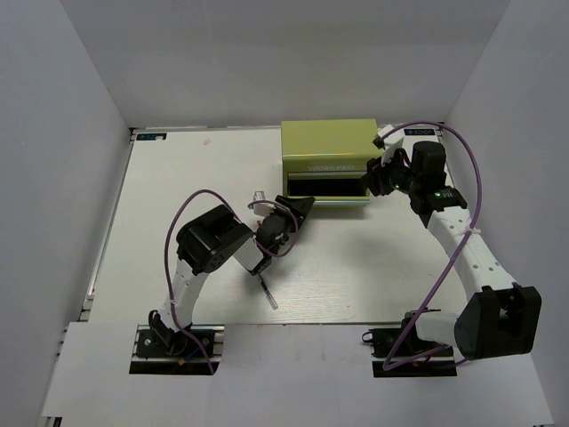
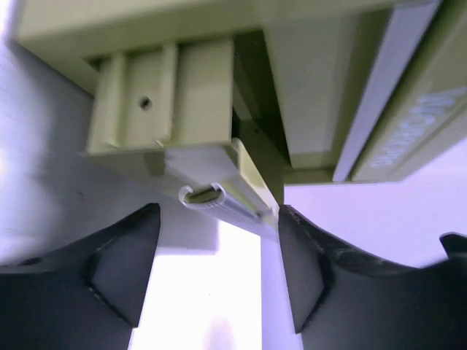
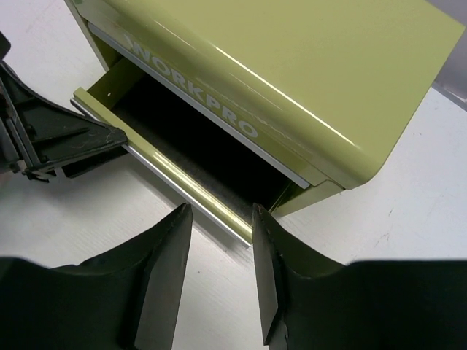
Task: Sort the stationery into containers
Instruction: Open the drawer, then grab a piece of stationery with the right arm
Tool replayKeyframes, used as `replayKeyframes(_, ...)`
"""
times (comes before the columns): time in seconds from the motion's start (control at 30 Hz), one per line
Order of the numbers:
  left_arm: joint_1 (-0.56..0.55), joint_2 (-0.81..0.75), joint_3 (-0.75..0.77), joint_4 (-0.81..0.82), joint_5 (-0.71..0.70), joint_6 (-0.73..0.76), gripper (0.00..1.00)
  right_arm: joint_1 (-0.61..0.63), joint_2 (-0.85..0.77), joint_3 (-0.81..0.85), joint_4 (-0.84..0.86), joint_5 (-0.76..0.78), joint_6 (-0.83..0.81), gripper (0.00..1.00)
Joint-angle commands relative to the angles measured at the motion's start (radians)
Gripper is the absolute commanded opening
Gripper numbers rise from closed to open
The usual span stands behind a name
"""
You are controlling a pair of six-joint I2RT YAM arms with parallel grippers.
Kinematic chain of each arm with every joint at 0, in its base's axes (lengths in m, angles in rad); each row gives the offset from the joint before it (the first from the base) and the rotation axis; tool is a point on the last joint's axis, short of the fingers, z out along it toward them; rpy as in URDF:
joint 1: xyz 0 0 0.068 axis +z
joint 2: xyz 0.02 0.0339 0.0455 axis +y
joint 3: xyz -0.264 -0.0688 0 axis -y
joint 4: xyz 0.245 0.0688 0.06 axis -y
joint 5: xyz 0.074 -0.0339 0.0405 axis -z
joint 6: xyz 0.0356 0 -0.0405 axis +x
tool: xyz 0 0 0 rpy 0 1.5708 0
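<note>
The olive-green tool chest [image 1: 327, 147] stands at the back of the table with its lower drawer [image 1: 325, 201] pulled out; the drawer's dark lining [image 3: 197, 149] shows nothing on it. My left gripper [image 1: 300, 207] is open at the drawer's left front corner, and the silver handle's end [image 2: 217, 200] lies just past its fingertips. My right gripper [image 3: 221, 210] is open at the drawer's right end, its tips well above the handle rail [image 3: 191, 191], holding nothing. One thin pen [image 1: 266, 290] lies on the table beneath the left arm.
A small clear piece [image 1: 260, 194] lies left of the left gripper. White walls close in the table on the left, back and right. The left gripper [image 3: 62, 146] shows at the left edge of the right wrist view.
</note>
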Motion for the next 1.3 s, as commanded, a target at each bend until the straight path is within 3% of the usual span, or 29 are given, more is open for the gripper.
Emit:
replayKeyframes(0.0, 0.013, -0.085, -0.011, -0.048, 0.019, 0.051, 0.78, -0.002, -0.004, 0.046, -0.02, -0.023, -0.013, 0.47)
replayKeyframes(0.17, 0.013, -0.171, -0.04, -0.058, 0.103, 0.136, 0.82, -0.002, -0.006, 0.049, -0.04, -0.051, -0.042, 0.54)
replayKeyframes(0.23, 0.013, -0.242, -0.054, -0.068, 0.184, 0.211, 0.82, -0.006, -0.009, 0.059, -0.058, -0.095, -0.055, 0.66)
replayKeyframes(0.27, 0.002, -0.273, -0.054, -0.091, 0.213, 0.238, 0.82, -0.002, -0.009, 0.059, -0.066, -0.095, -0.059, 0.66)
replayKeyframes(0.3, 0.002, -0.307, -0.054, -0.16, 0.274, 0.268, 0.82, -0.005, -0.02, 0.059, -0.069, -0.127, -0.062, 0.79)
replayKeyframes(0.33, -0.012, -0.342, -0.054, -0.204, 0.299, 0.294, 0.82, -0.005, -0.024, 0.055, -0.075, -0.141, -0.069, 0.85)
replayKeyframes(0.4, -0.026, -0.456, -0.092, -0.268, 0.326, 0.355, 0.81, -0.005, -0.05, 0.032, -0.063, -0.184, -0.083, 0.89)
replayKeyframes(0.5, -0.038, -0.639, -0.183, -0.433, 0.326, 0.351, 0.65, -0.002, -0.06, 0.027, -0.08, -0.22, -0.097, 0.89)
replayKeyframes(0.53, -0.027, -0.693, -0.235, -0.532, 0.295, 0.351, 0.46, 0.001, -0.055, 0.039, -0.093, -0.252, -0.105, 0.87)
replayKeyframes(0.6, -0.015, -0.808, -0.273, -0.67, 0.223, 0.351, 0.28, 0.006, -0.034, 0.067, -0.193, -0.284, -0.154, 0.75)
replayKeyframes(0.63, -0.015, -0.921, -0.274, -0.863, 0.183, 0.363, 0.21, 0.012, -0.027, 0.075, -0.224, -0.336, -0.166, 0.53)
replayKeyframes(0.67, -0.015, -0.971, -0.274, -0.975, 0.141, 0.363, 0.12, 0.035, -0.006, 0.085, -0.267, -0.351, -0.192, 0.41)
replayKeyframes(0.73, -0.004, -1.048, -0.219, -1.286, 0.03, 0.375, 0.1, 0.067, 0.002, 0.087, -0.33, -0.364, -0.22, 0.19)
replayKeyframes(0.8, -0.004, -1.114, -0.185, -1.453, -0.031, 0.375, 0.21, 0.148, 0.008, 0.061, -0.341, -0.332, -0.22, 0.16)
replayKeyframes(0.83, 0.007, -1.126, -0.153, -1.528, -0.044, 0.352, 0.31, 0.173, 0.008, 0.053, -0.334, -0.316, -0.212, 0.16)
replayKeyframes(0.87, 0.007, -1.126, -0.139, -1.653, -0.044, 0.332, 0.5, 0.235, 0.023, 0.041, -0.331, -0.283, -0.206, 0.16)
replayKeyframes(1.0, 0.016, -1.146, -0.097, -1.835, -0.015, 0.253, 0.73, 0.36, 0.091, 0.053, -0.295, -0.18, -0.155, 0.26)
replayKeyframes(1.07, 0.016, -1.177, -0.088, -1.875, -0.003, 0.214, 0.77, 0.415, 0.17, 0.108, -0.287, -0.133, -0.119, 0.32)
replayKeyframes(1.17, 0.016, -1.259, -0.102, -1.946, 0.007, 0.165, 0.81, 0.486, 0.314, 0.217, -0.302, -0.08, -0.037, 0.48)
replayKeyframes(1.27, 0.016, -1.346, -0.125, -2.022, -0.015, 0.133, 0.83, 0.543, 0.446, 0.341, -0.319, -0.049, 0.03, 0.52)
